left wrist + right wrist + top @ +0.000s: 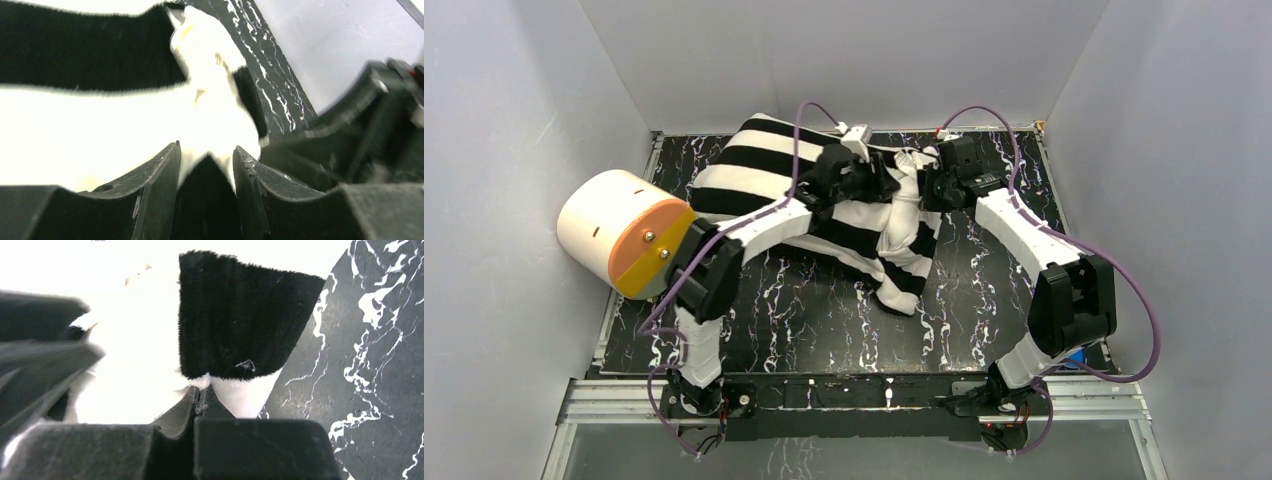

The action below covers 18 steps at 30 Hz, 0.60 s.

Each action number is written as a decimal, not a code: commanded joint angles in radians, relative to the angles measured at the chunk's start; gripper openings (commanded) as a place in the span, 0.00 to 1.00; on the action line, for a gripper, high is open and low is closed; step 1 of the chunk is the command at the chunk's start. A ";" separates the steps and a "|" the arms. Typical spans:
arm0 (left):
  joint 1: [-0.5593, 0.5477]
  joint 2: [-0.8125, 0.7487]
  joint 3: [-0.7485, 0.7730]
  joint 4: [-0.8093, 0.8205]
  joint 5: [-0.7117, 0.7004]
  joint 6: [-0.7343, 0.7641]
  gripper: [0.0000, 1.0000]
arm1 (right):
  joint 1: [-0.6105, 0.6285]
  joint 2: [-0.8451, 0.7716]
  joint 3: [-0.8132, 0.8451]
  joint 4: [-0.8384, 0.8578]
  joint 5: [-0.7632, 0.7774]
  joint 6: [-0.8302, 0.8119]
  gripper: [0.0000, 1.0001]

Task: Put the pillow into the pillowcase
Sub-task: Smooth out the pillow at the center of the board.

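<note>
From above, on the marbled table (824, 310), the striped pillowcase (754, 165) lies at twelve o'clock; I cannot tell where the pillow is. Left wrist: my left gripper (206, 165) is half open around fabric. Right wrist: my right gripper (202, 395) is pinched closed on the case edge, probably to hold the mouth.

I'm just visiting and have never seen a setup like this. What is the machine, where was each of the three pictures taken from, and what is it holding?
These are two robot arms bolted at the near edge of a marbled table. The wide picture looks down from above and behind them. The other two come from small cameras on each wrist, looking past the fingers. On the table lies a striped pillowcase, already bulging. The right end effector is pinched shut on the pillowcase's edge. The left end effector is partly open with white fabric between its fingers; whether it grips is unclear. A cream cylinder with an orange face sits at the left.
</note>
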 commanded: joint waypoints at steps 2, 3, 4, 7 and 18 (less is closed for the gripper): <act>0.009 -0.213 -0.128 -0.224 0.062 0.050 0.42 | -0.012 0.028 0.060 0.132 0.025 -0.006 0.00; -0.001 -0.233 -0.134 -0.229 0.072 0.059 0.42 | -0.013 0.028 0.065 0.132 0.024 -0.006 0.00; -0.010 -0.247 -0.141 -0.229 0.089 0.061 0.42 | -0.013 0.028 0.070 0.136 0.021 -0.006 0.00; -0.030 -0.256 -0.158 -0.183 0.158 0.064 0.42 | -0.013 0.031 0.080 0.141 -0.002 -0.006 0.00; -0.054 -0.028 -0.167 -0.054 0.172 0.092 0.38 | -0.035 0.029 0.087 0.159 -0.100 -0.006 0.00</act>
